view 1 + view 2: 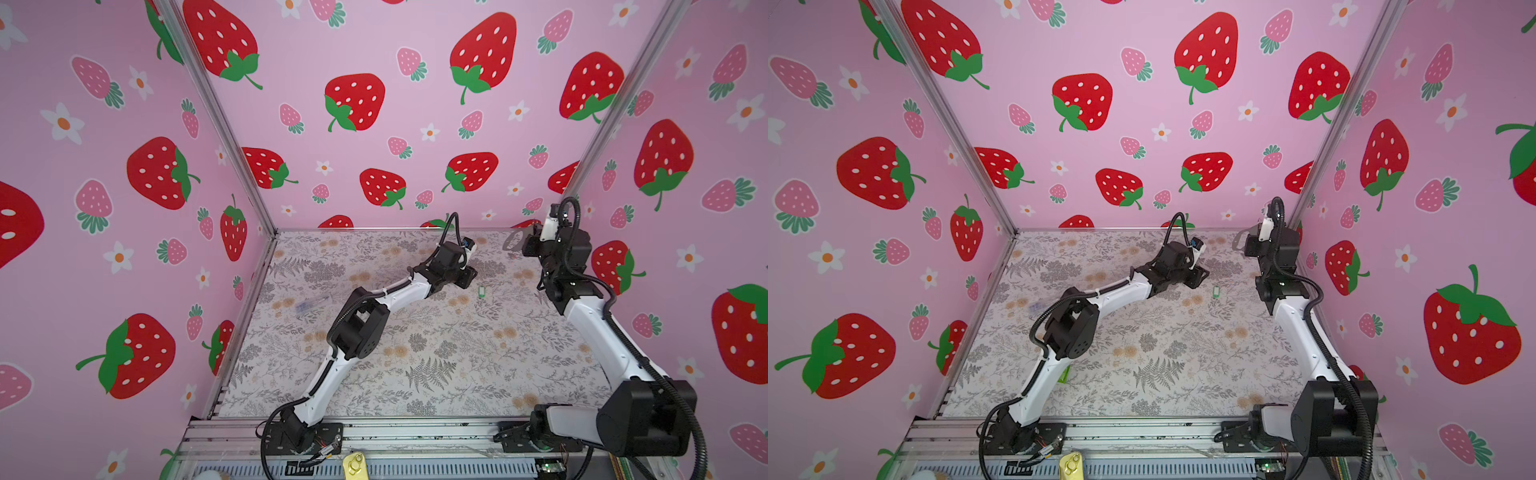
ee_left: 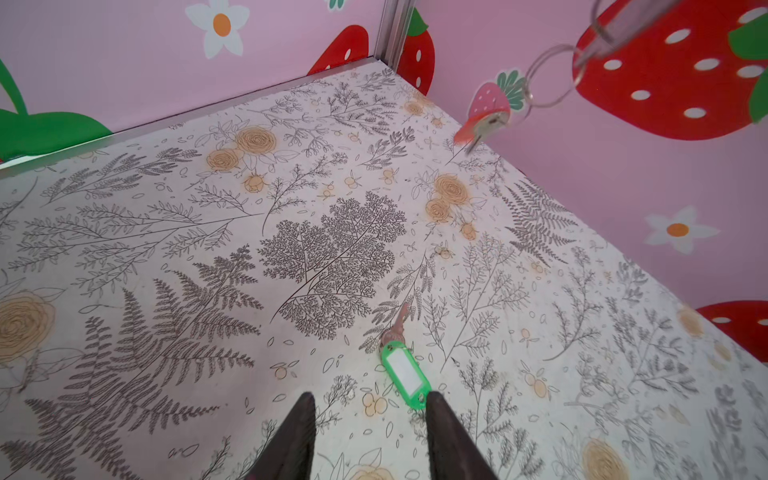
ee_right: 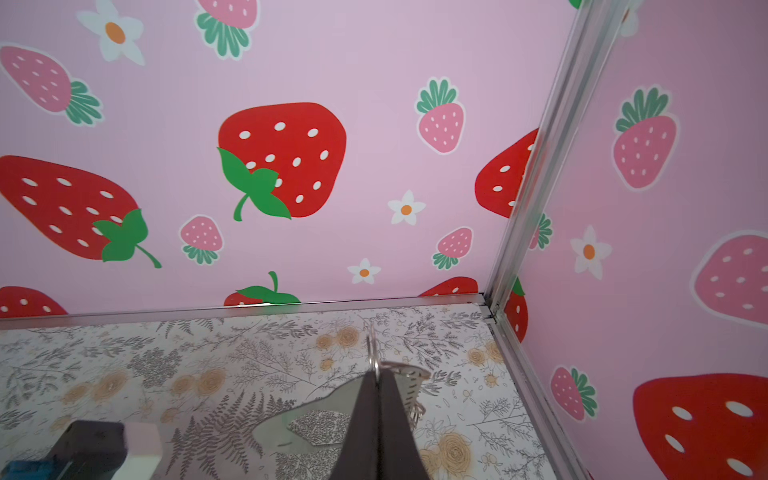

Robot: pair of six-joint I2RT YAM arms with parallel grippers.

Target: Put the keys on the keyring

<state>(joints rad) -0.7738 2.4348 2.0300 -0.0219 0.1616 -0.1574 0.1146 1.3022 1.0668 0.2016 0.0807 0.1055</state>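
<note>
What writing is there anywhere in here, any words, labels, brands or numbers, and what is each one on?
No text can be read anywhere in these views.
The green key tag: its white label insert looks blank.
The red key tag: blurred, no writing shows.
The small blue patch at the left arm's wrist: too small to tell whether it bears writing.

There are two key tags: one green key tag (image 2: 402, 376) and one red key tag (image 2: 471, 129). One keyring (image 3: 409, 384). Two hands: left hand (image 2: 370, 398), right hand (image 3: 377, 375).
</note>
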